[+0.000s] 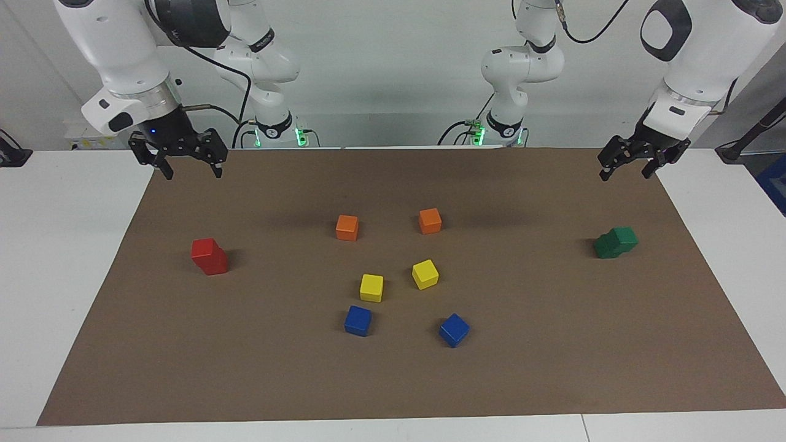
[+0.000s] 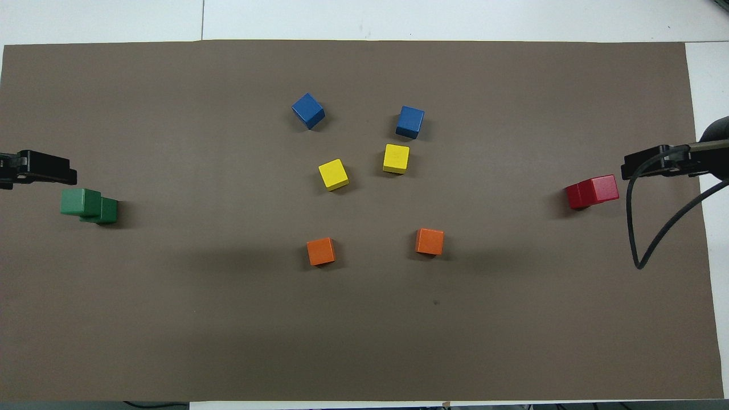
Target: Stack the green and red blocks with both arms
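Both grippers, left point(image 1: 624, 168) and right point(image 1: 191, 165), hung spread and empty over the brown mat point(image 1: 393, 380), 2 red blocks point(image 1: 209, 256) and 2 green blocks point(image 1: 615, 242) stacked on it.

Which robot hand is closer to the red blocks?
The right gripper. It hangs open above the mat's edge by the red blocks; the left gripper is at the other end, near the green blocks.
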`<state>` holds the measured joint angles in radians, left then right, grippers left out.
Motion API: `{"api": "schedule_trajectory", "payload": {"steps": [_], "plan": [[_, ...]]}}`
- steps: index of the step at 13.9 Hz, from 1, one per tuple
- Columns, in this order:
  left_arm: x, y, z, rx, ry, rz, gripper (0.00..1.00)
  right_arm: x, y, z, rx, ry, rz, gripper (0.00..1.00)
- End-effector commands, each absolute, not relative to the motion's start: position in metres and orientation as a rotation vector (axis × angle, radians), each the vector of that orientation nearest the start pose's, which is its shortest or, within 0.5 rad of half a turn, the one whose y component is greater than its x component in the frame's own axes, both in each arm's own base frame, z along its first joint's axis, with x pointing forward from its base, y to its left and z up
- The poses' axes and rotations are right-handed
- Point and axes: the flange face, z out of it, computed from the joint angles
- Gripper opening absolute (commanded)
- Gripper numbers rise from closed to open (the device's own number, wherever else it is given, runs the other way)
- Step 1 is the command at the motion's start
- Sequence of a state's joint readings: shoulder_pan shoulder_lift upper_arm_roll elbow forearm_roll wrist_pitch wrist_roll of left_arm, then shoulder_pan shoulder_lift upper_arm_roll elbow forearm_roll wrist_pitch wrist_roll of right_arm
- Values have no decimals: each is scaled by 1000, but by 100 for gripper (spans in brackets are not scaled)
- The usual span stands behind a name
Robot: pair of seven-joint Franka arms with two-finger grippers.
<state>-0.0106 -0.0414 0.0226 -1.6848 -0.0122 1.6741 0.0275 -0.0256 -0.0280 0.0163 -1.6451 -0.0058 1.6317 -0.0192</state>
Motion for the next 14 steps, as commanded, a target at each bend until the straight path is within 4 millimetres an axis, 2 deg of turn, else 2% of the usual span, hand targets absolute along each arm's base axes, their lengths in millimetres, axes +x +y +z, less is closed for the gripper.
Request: {"api": "schedule_trajectory", "payload": {"steps": [1,6,10,14], "plan": [[553,2,605,-3151,16,-58,100,553,-7,613,-3140,-10,2,100],[553,2,605,-3151,16,-56,100,549,-9,612,-3140,7,19,100],[553,2,605,-3151,16,-51,100,547,-2,610,-3140,0,29,100],[553,2,605,-3151,16,-51,100,547,-12,608,-3140,27,38,100]]}}
